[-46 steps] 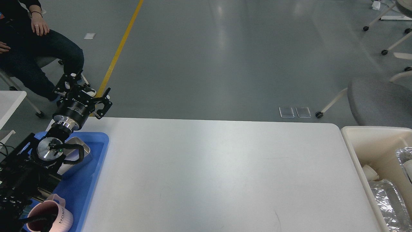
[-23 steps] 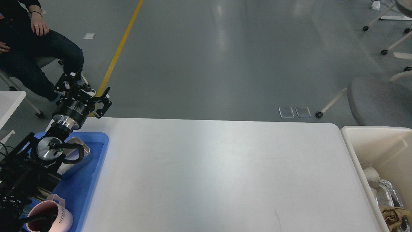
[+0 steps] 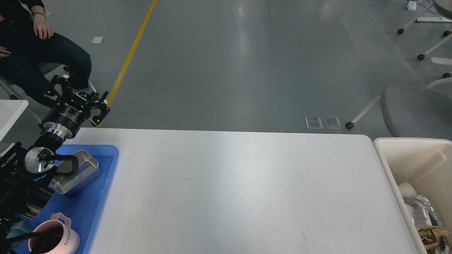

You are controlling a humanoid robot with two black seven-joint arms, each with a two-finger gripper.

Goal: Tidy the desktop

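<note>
Head view: since half a second ago the left arm has drawn back toward the left edge, so its left pincer (image 3: 76, 93) now sits further left and a little higher, beyond the far left corner of the tabletop (image 3: 233, 190), and more of the metal tin (image 3: 76, 171) in the blue tray (image 3: 106, 165) is uncovered. The pincer's two fingers stand spread apart with nothing between them. The white tabletop fills the middle of the view, its long axis running left to right, and it lies to the right of and nearer than the pincer; no loose item shows on its surface. The tray at the left end also holds a pink mug (image 3: 56, 238) at its near corner. A cream bin (image 3: 399, 155) stands against the right end, with foil and crumpled paper inside. The right arm and its pincer are out of view, so only the left arm can be judged near. With the surface bare, the tidying looks all but finished.
</note>
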